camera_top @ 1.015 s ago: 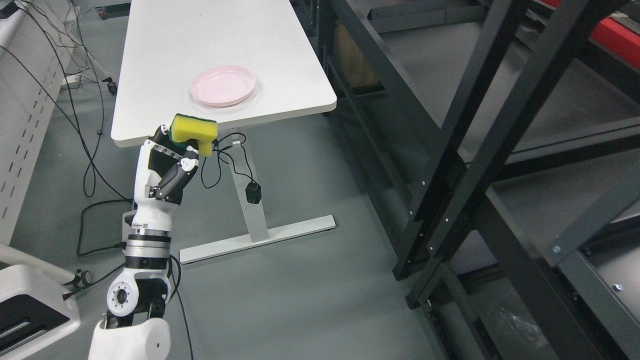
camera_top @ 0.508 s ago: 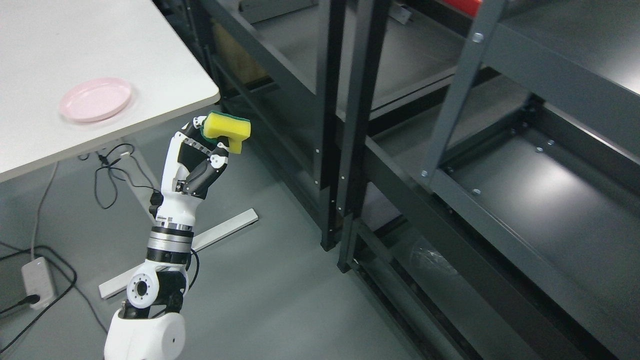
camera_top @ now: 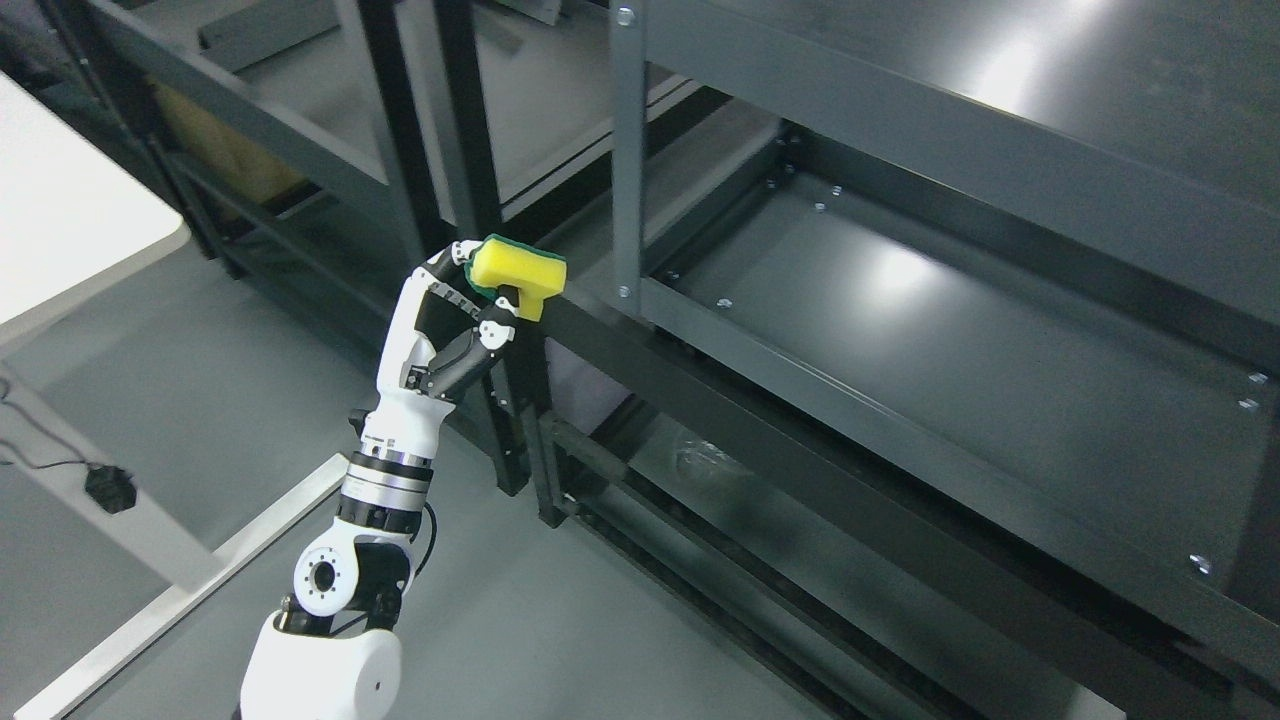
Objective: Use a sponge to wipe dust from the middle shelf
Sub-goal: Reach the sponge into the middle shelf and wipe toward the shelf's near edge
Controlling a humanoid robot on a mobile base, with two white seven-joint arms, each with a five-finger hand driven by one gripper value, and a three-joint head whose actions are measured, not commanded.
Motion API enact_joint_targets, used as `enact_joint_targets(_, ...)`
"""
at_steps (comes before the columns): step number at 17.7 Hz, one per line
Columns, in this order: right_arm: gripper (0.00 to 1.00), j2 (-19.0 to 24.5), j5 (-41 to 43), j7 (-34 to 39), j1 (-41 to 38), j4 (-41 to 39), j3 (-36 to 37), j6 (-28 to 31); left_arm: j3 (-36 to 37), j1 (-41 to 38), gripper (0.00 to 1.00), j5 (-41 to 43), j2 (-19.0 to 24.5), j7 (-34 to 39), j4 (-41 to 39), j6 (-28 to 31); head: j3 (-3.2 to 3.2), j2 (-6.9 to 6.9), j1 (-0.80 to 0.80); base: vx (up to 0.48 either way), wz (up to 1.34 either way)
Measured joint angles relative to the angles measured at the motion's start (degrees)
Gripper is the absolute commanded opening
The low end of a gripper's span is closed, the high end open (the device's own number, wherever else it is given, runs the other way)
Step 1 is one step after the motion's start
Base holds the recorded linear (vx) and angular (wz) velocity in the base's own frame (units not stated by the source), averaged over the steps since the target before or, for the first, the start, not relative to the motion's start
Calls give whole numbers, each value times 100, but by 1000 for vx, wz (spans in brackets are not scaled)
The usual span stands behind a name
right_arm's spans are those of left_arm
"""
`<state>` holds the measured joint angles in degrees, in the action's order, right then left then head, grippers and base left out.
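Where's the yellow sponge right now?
In the head view, left of centre: the sponge is gripped in the left hand, up by the shelf's front upright post.

The left hand (camera_top: 450, 325) holds a yellow sponge (camera_top: 518, 274) raised near the front rail of the dark metal shelf (camera_top: 900, 300). A white table (camera_top: 60, 240) stands far left.

view: cam swung right, dark metal shelf rack (camera_top: 900, 300) now fills frame
white tabletop (camera_top: 60, 240): only a corner left
pink plate: gone from view
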<state>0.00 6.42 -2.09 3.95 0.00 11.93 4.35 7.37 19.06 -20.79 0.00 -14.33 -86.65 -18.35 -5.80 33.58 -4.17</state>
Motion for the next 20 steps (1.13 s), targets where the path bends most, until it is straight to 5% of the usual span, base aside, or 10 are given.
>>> enact_joint_targets(7,100,0,0,0,0,0,0,0,313,341,1,814,0,-650,2,-199,0,-1,0,-37,-541)
enact_joint_targets(20,100,0,0,0,1,0,-1,0,1362,1257,0,3370,0,-1380,-133,-2241,0,-2,0,-9,-300)
